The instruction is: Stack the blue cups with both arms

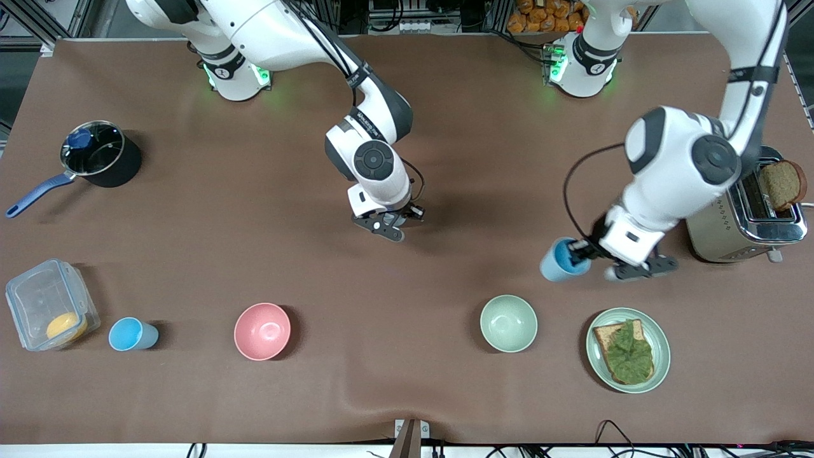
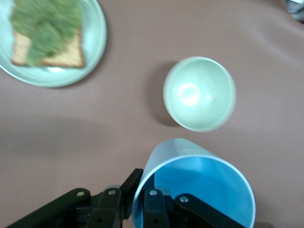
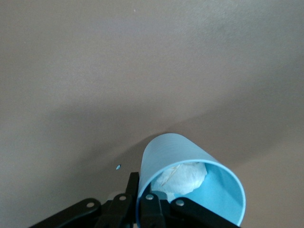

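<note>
Loose blue cup (image 1: 132,334) stands on the table (image 1: 407,394), between the clear container (image 1: 48,312) and the pink bowl (image 1: 262,331). Left gripper (image 1: 580,251) clamps the rim of the second blue cup (image 1: 558,261), tilted, over bare cloth near the green bowl (image 1: 508,323). Right gripper (image 1: 389,224) pinches the rim of the paler cup (image 3: 185,161), whitish inside, over mid-table.

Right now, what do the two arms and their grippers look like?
The right arm and left arm are white, rounded links with black joint bands and round grey-black caps. Black cables run along both; green lights glow at their bases. The right gripper and left gripper are black, two-fingered.
</note>
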